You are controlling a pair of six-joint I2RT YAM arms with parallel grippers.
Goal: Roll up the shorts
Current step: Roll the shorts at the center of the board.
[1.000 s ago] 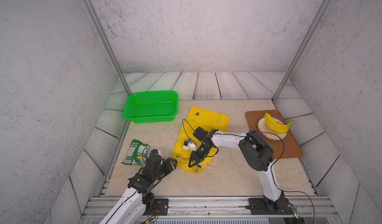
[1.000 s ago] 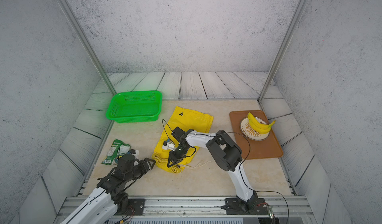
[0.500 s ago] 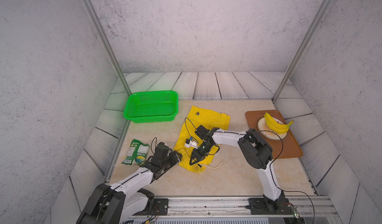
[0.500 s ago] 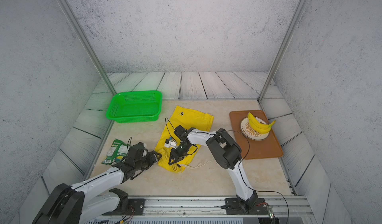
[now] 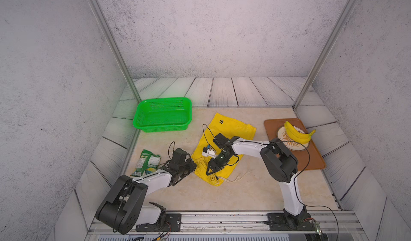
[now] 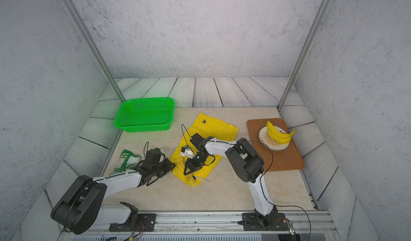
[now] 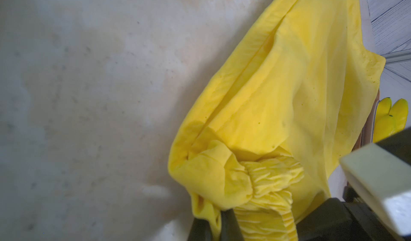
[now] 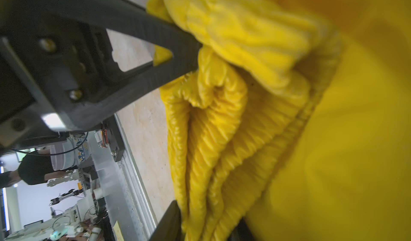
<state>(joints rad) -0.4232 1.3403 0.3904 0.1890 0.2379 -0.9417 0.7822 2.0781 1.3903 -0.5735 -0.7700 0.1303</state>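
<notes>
Waistband gathering is the step you are working on, the very start of the roll. Nearest you, your left gripper (image 5: 192,165) is pinching the near-left corner of the shorts (image 5: 232,129). In the left wrist view a fold of yellow cloth is sitting between its closed fingers (image 7: 229,225). A snack bag (image 5: 146,163) is lying just to its left.

Just beyond, your right gripper (image 5: 211,170) is pointing down over the bunched waistband (image 8: 222,139). Its jaws are standing apart, astride the ribbed gathers rather than clamping them, and one finger (image 8: 155,39) is touching the cloth. The drawstring (image 5: 236,177) is trailing loose onto the table beside that end.

The shorts are lying mid-table, with the crumpled waistband toward you and the legs stretching flat away to the far hem, where the black logo (image 5: 220,122) is showing. By my reading, the roll is barely begun.

Next, you are looking at closing the right jaws on the waistband level with the left hold, so that both ends turn over together toward the far hem. Uneven holds would likely be giving you a skewed, loose roll.

Further back, the green basket (image 5: 164,99) and the bananas (image 5: 297,134) are sitting well apart from the cloth.
</notes>
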